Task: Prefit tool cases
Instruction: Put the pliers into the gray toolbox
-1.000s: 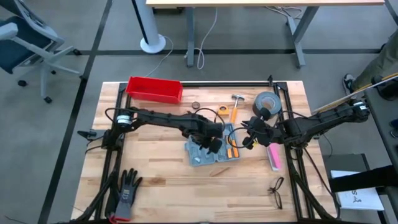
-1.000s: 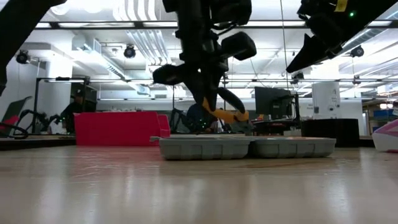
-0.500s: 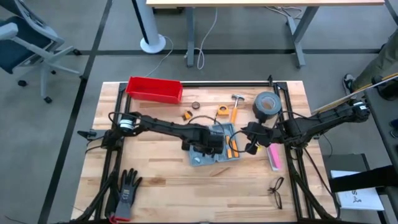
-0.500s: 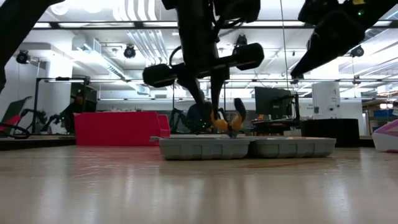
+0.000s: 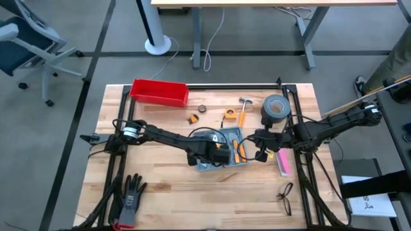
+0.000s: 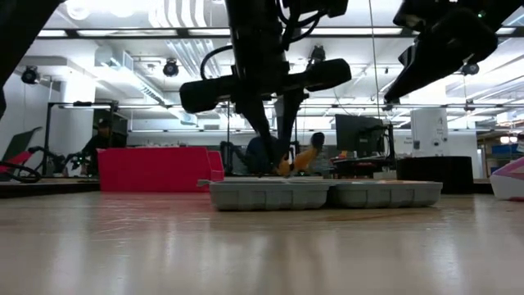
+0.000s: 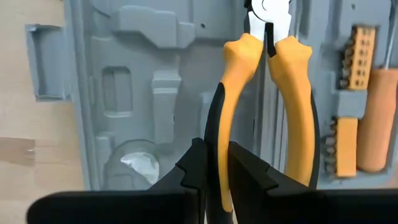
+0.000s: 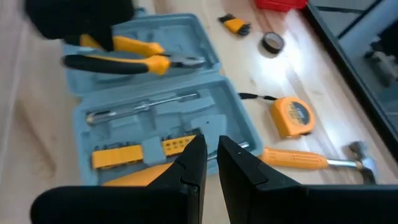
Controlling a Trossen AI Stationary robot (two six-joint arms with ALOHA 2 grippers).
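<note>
Right now the open tool case (image 5: 221, 151) lies at frame centre on my table (image 5: 160, 186). My left gripper (image 7: 211, 165) pinches one handle of the orange pliers (image 7: 267, 87) above it, presumably to seat them in a slot. My right gripper (image 8: 210, 163), fingers nearly together, waits just right. No writing legible.
</note>
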